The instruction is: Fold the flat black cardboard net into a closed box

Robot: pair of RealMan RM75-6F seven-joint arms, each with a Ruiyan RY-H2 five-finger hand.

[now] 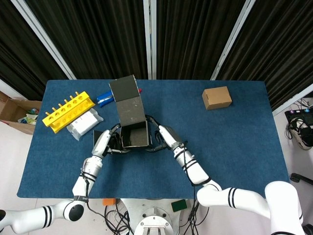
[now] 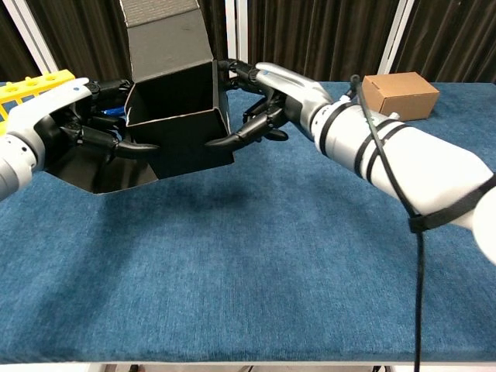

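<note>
— Where do we have the black cardboard box (image 1: 134,135) (image 2: 180,128) right now?

— Between our two robot hands, a little left of the centre of the blue worktop (image 1: 234,147) (image 2: 256,263). In the chest view it looks lifted and tilted, with its shadow on the cloth below it, and its open mouth faces us.

— And the lid?

— The lid flap (image 1: 126,100) (image 2: 167,35) stands up from the far wall, unfolded. A loose side flap (image 1: 100,137) (image 2: 93,167) hangs out on the left, under our left robot hand.

— What is the left robot hand (image 1: 103,143) (image 2: 58,124) doing?

— It grips the box's left wall, with a dark finger across the box's front and the palm outside against the wall.

— And the right robot hand (image 1: 163,135) (image 2: 271,97)?

— It is against the right wall, fingers spread. Its upper fingers reach the top right corner, and a lower finger lies across the front wall. So it holds the box from that side.

— Anything else on the worktop?

— A yellow test-tube rack (image 1: 67,111) (image 2: 35,84) at far left, a white packet (image 1: 84,122) just in front of it, a blue object (image 1: 107,97) behind the box, and a small brown cardboard box (image 1: 216,97) (image 2: 399,93) well apart at far right.
</note>
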